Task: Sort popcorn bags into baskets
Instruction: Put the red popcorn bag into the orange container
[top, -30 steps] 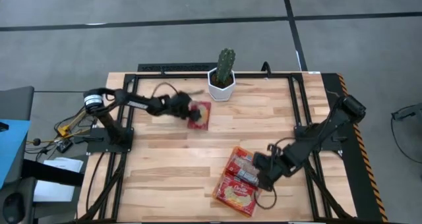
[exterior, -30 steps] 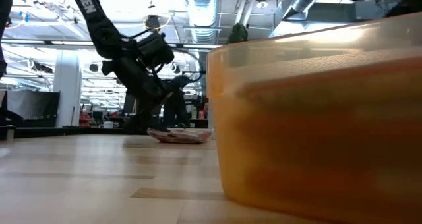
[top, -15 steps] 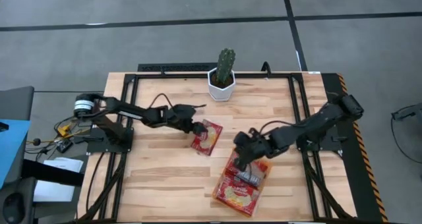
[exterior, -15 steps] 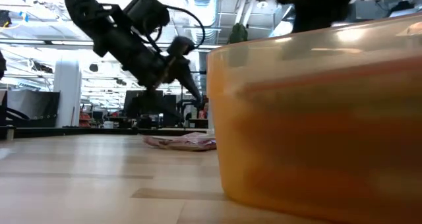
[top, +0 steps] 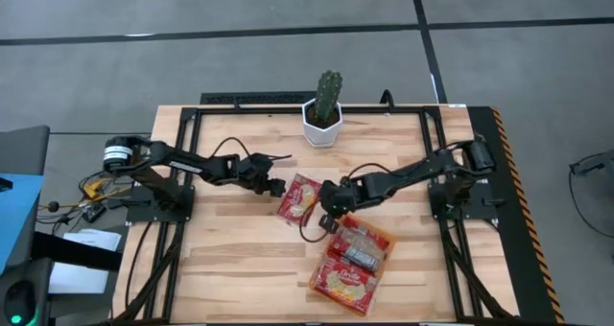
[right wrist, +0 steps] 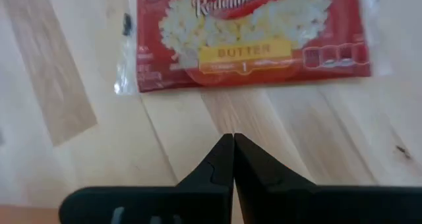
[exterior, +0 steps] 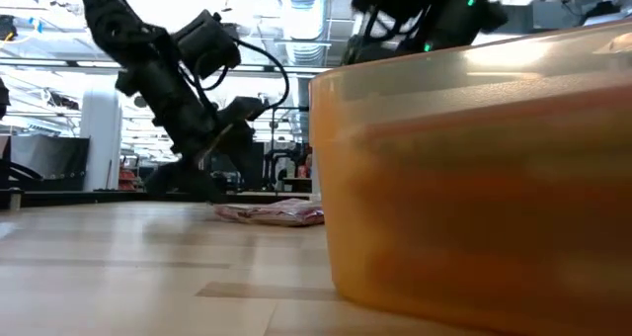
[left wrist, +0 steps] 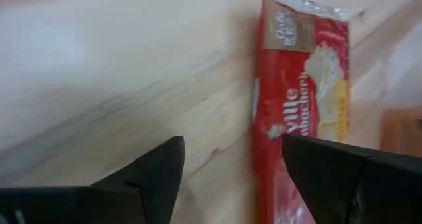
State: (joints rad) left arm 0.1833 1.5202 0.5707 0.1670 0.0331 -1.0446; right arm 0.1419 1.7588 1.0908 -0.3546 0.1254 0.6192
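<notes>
Your left gripper has let go, jaws spread – the popcorn bag now lies mid-tabletop, short of the basket – and your right gripper, fingers pressed together, has swung beside it, presumably to take over.

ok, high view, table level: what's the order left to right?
Left gripper, fingers open → loose popcorn bag → right gripper, fingers shut → orange tray holding bags. The cactus pot sits farther back, so it is left out of the order.
</notes>
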